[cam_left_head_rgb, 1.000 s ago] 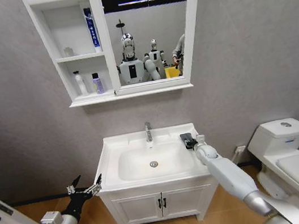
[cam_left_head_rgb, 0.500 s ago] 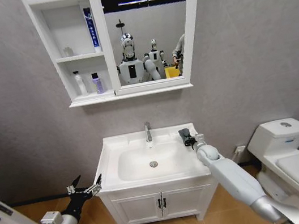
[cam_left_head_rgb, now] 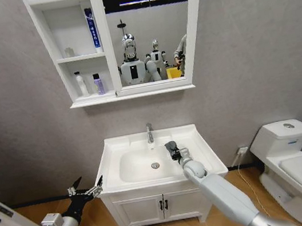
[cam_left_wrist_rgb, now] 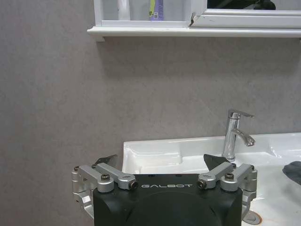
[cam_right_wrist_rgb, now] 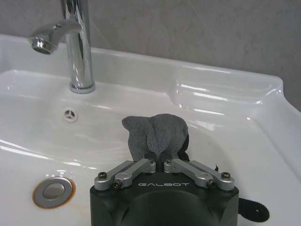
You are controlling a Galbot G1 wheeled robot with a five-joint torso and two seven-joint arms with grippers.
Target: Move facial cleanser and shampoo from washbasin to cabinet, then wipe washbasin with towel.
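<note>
The white washbasin (cam_left_head_rgb: 111, 154) sits on its vanity below the cabinet (cam_left_head_rgb: 46, 43). My right gripper (cam_left_head_rgb: 175, 152) is over the right side of the bowl, shut on the dark grey towel (cam_left_head_rgb: 171, 146). The right wrist view shows the towel (cam_right_wrist_rgb: 157, 134) bunched between the fingers of the right gripper (cam_right_wrist_rgb: 158, 162), held above the bowl near the tap (cam_right_wrist_rgb: 77, 47). A white bottle (cam_left_head_rgb: 81, 84) and a purple bottle (cam_left_head_rgb: 98, 84) stand on the cabinet's lowest shelf; I cannot tell which is cleanser and which shampoo. My left gripper (cam_left_head_rgb: 86, 190) hangs open left of the basin.
A white toilet (cam_left_head_rgb: 294, 153) stands to the right. The two-door vanity (cam_left_head_rgb: 162, 207) is under the basin. The mirror (cam_left_head_rgb: 152, 31) sits beside the shelves, where a toothpaste tube (cam_left_head_rgb: 92, 30) stands. The drain (cam_right_wrist_rgb: 52, 190) lies in the bowl. A white panel (cam_left_head_rgb: 0, 213) is at lower left.
My right gripper has carried the towel from the basin's back right rim leftward over the bowl. The left arm has not moved.
</note>
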